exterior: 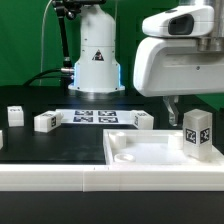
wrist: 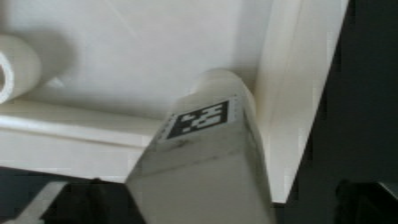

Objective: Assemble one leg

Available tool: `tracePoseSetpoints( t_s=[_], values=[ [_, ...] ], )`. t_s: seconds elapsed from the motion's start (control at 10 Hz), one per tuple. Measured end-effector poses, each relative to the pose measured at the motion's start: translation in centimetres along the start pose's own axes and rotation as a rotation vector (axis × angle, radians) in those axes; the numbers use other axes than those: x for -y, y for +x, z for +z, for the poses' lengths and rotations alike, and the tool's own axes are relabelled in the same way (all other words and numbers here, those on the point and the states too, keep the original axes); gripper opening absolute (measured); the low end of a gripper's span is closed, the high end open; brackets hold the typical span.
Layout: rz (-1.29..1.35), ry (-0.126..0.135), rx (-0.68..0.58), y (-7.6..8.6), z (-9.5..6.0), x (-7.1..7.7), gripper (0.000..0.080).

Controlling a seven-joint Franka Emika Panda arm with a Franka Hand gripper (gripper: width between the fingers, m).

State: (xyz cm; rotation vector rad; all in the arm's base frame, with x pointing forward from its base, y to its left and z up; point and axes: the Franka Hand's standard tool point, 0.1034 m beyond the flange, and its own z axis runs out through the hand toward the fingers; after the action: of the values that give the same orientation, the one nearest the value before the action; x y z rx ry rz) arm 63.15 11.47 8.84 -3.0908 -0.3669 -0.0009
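1. The leg (exterior: 197,133) is a small white plastic rectangular block with a black-and-white square tag (wrist: 201,118) on its faces. It's roughly upright at the corner of the large white square plastic plate (exterior: 150,152) on the exterior view's right, close to the near edge of the black table (exterior: 30,148). Can't tell if it's actually seated in the plate.
2. The hand (exterior: 186,106) hangs right above it. It's spread, not pinching the block. The leg fills the wrist view, and the fingers show at both bottom corners.
3. Handling guess: hard moulded plastic, so light, totally stiff and not fragile. The sides look smooth, so probably a bit slippery.
4. I'd grab it across two opposite long flat faces, up near the top end and squarely so it can't twist.
5. The plate is flat with a raised rim. The wrist view shows a round recess (wrist: 9,65) at one corner. It's all plain white against the dark table.
6. Three lookalike white blocks (exterior: 45,121) sit further back, either side of the marker board (exterior: 95,117).
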Motion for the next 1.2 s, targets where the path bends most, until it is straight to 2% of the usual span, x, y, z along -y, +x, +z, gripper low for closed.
tracePoseSetpoints(
  t_s=[0.1,0.3,0.7,1.2],
  values=[
    [0.011,0.0,0.0,0.0,0.0,0.01,0.0644],
    [0.011,0.0,0.0,0.01,-0.01,0.01,0.0306],
    [0.036,0.001,-0.002,0.08,-0.08,0.07,0.0292],
    [0.579,-0.001,-0.003,0.12,-0.09,0.64,0.0292]
  ],
)
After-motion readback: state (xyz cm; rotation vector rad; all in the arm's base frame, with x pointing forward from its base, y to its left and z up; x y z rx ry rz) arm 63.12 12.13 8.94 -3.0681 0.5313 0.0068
